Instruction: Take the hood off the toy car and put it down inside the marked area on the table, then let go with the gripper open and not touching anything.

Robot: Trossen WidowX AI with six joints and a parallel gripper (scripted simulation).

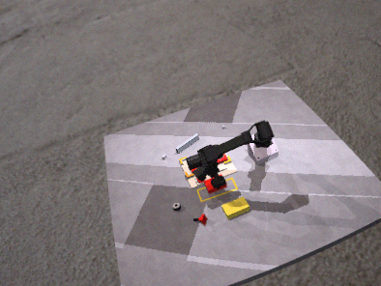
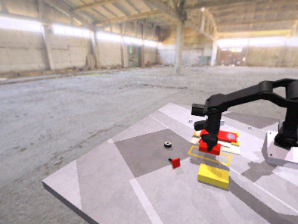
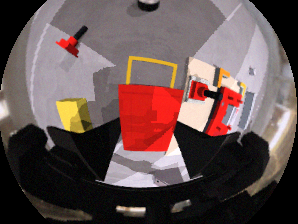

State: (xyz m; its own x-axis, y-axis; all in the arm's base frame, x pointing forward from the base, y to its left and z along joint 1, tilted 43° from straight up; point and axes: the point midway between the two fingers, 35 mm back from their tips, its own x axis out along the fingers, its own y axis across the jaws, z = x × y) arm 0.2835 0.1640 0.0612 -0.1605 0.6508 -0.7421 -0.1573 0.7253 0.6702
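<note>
Fingers (image 2: 210, 145) stood fairly wide, clamped on the red hood (image 3: 148, 117), which hung at the far edge of the yellow marked area (image 1: 218, 189) and partly over it. Beside it sat the toy car (image 2: 223, 137) on its pale base. Near the outline's other side lay a yellow block (image 2: 213, 175); farther out, a small red piece (image 2: 175, 163) and a dark ring (image 2: 168, 144). Counter (image 2: 94, 178) stretched bare toward its near edge beyond those pieces.

Grey patchwork table (image 1: 290, 232), yellow block (image 1: 235, 208), black ring (image 1: 177, 207), red peg piece (image 1: 202, 219), grey bar (image 1: 188, 143), yellow-outlined marked area (image 1: 233, 182).
</note>
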